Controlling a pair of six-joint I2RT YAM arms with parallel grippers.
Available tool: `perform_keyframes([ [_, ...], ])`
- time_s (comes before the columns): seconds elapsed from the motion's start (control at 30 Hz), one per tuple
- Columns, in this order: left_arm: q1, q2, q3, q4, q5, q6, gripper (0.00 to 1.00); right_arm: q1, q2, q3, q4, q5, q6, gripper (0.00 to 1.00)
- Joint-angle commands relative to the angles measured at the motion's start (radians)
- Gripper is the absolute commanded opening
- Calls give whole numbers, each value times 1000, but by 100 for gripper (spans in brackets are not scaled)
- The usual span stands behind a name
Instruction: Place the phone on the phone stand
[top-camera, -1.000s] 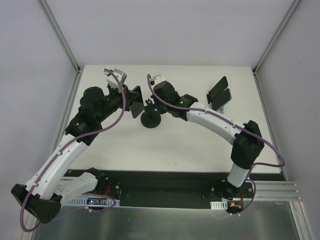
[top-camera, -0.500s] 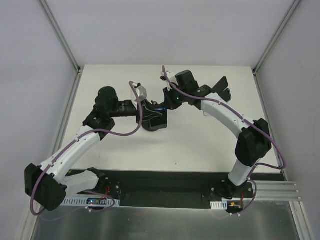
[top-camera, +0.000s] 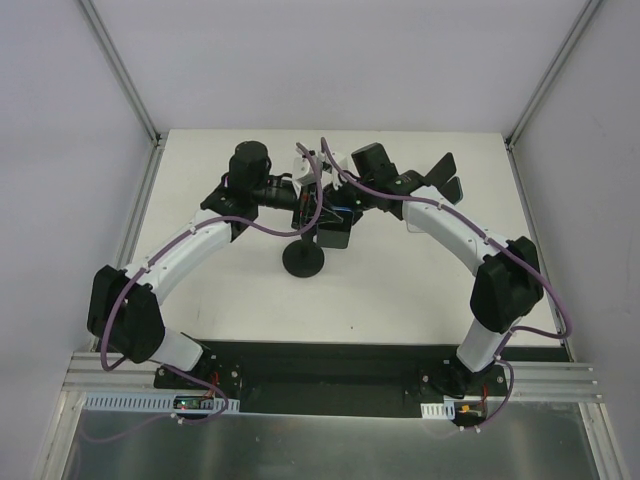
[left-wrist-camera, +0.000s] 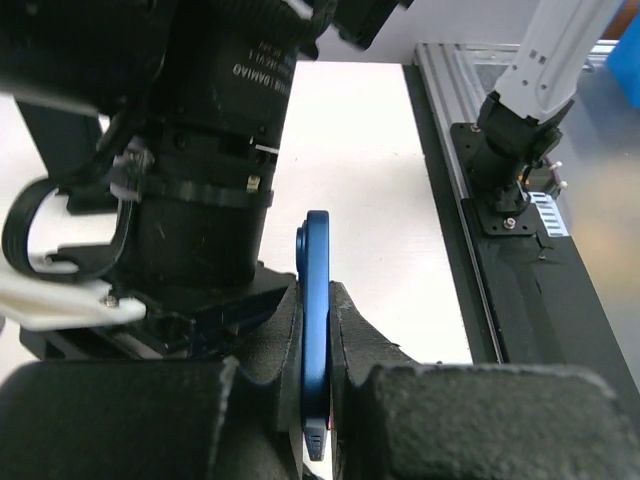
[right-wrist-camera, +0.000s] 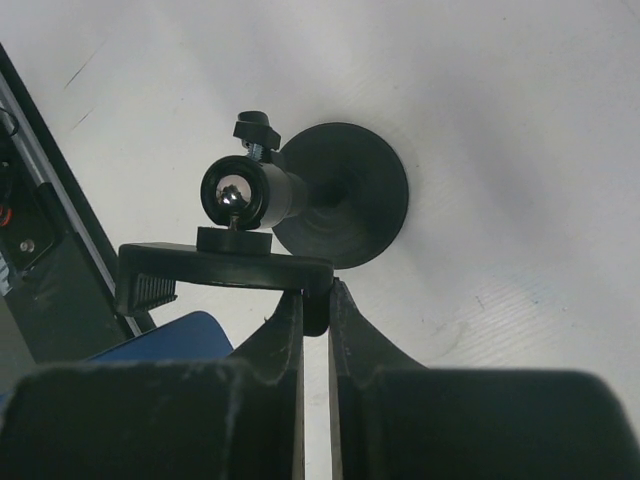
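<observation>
My left gripper (left-wrist-camera: 317, 300) is clamped on the phone (left-wrist-camera: 317, 250). Its thin blue edge stands between the two pads, long axis running straight out ahead of the fingertips, and a good length pokes beyond them.

My right gripper (right-wrist-camera: 315, 300) is pinched shut on the cradle (right-wrist-camera: 225, 268) of the phone stand (right-wrist-camera: 345, 195), biting its lip right at the fingertips. The cradle bar runs off to the left of those fingers, crosswise to them. Just beyond it is the ball joint (right-wrist-camera: 238, 193), and past that the round base (top-camera: 303, 258), flat on the table (right-wrist-camera: 480, 120).

Now the bit that counts. Seen from my right fingertips, a blue corner of the phone shows low and to the left, close under the cradle, though I can't tell whether it touches. From above, my two wrists are nose to nose over the stand, with hardly any gap between them.

The left side carries the phone, so the left has to finish. I reckon the flat face must come square to the cradle and slide in from its free end, away from my right fingers.

There's open table on the near side of both grippers for backing off. Two dark flat items (top-camera: 443, 180) stand close together, off beyond my right wrist. The real worry is knuckles and cable loops knocking together.
</observation>
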Motion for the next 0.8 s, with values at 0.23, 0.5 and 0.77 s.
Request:
perform_keyframes([
  [0.23, 14, 56, 98, -22, 140, 90, 0, -7, -46, 2, 43, -181, -63, 1],
  [0.5, 45, 74, 95, -40, 148, 99, 0, -15, -51, -5, 37, -196, -86, 0],
  [0.77, 71, -48, -26, -45, -163, 104, 0, -26, -83, -71, 121, -91, -10, 0],
])
